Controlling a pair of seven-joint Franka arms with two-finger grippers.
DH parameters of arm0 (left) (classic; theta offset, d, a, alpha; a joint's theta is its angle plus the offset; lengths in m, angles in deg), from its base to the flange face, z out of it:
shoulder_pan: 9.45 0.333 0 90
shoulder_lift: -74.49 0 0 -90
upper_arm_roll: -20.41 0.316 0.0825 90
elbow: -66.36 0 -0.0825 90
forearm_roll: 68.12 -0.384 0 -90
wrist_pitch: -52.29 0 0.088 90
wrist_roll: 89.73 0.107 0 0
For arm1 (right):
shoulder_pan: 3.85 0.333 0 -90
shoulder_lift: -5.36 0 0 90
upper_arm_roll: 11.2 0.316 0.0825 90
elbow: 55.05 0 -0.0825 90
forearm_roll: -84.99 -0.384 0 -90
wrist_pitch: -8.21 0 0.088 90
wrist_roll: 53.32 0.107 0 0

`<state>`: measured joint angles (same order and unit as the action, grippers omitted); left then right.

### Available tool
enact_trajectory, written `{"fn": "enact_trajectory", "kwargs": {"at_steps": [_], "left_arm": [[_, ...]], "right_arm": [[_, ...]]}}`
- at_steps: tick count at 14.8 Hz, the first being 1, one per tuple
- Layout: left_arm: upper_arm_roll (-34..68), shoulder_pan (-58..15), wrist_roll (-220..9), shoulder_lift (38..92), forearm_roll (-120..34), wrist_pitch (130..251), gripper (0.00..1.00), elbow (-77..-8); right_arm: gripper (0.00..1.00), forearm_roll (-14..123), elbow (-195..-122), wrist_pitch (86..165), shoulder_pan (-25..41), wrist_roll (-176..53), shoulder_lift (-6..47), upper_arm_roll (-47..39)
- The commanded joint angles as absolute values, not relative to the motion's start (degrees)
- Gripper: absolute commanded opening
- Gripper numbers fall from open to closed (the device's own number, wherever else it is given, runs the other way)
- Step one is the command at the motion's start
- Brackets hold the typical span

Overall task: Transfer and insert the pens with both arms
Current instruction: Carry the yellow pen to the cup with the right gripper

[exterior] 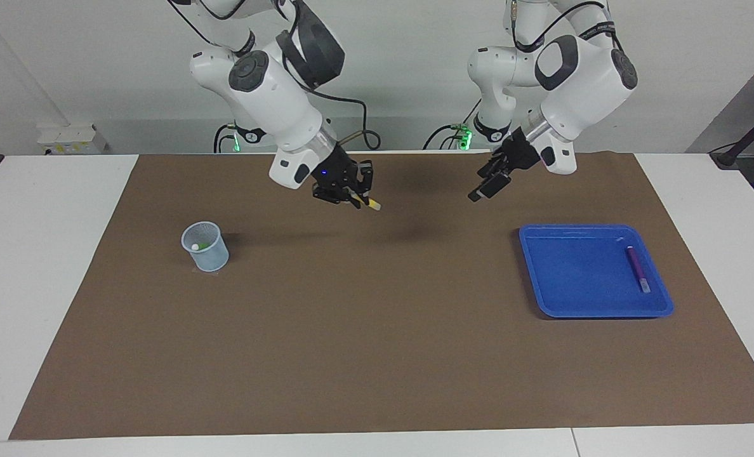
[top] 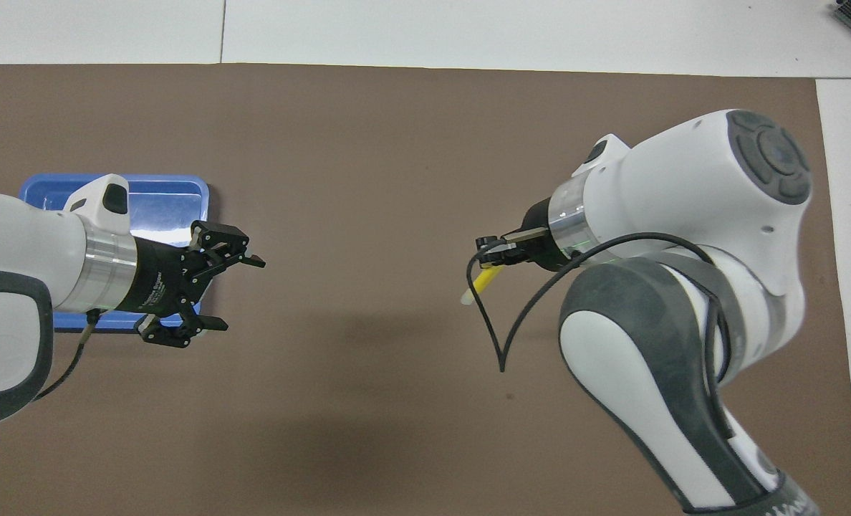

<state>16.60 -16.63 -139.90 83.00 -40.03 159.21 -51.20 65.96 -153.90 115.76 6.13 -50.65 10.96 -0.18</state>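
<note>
I see the right gripper (exterior: pixel 359 198) over the matte brown mat (top: pixel 397 143), its fingers clamped on the slim yellow pen (top: pixel 480 284), pale cap pointing to seven o'clock in the overhead view. The left gripper (top: pixel 236 294) hangs with fingers spread wide and empty over the mat beside the glossy blue tray (exterior: pixel 580 311), where the purple pen (exterior: pixel 636 267) lies. The green pen (exterior: pixel 203 245) stands in the round translucent cup (exterior: pixel 207 257) at the right arm's end of the tabletop.

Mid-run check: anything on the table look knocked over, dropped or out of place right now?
Nothing stands out. The cup stands upright with a green pen in it, the purple pen lies in the blue tray, and the right end effector holds the yellow pen over the mat.
</note>
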Motion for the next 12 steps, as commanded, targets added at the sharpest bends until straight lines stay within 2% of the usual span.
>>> {"fn": "enact_trajectory", "kwargs": {"at_steps": [1, 4, 6, 12], "left_arm": [[16.54, -13.51, -125.56, 85.04, -46.3, 157.76, 1.0, -52.74], [16.63, -8.41, -105.88, 84.78, -53.07, 158.1, 1.0, -52.73], [16.63, -5.33, -96.01, 84.25, -58.0, 158.81, 1.0, -52.73], [16.63, -0.67, -79.03, 79.42, -68.9, 166.18, 1.0, -52.73]], "right_arm": [[0.0, 75.19, -154.37, 110.71, 1.44, -65.04, 9.49, 0.4], [0.0, 86.97, -155.68, 109.64, -1.38, -79.12, 8.7, 0.48], [0.0, 92.26, -159.8, 113.48, -3.4, -84.51, 7.56, 0.49], [0.0, 92.72, -170.97, 121.33, -10.52, -98.66, 3.51, 0.49]]}}
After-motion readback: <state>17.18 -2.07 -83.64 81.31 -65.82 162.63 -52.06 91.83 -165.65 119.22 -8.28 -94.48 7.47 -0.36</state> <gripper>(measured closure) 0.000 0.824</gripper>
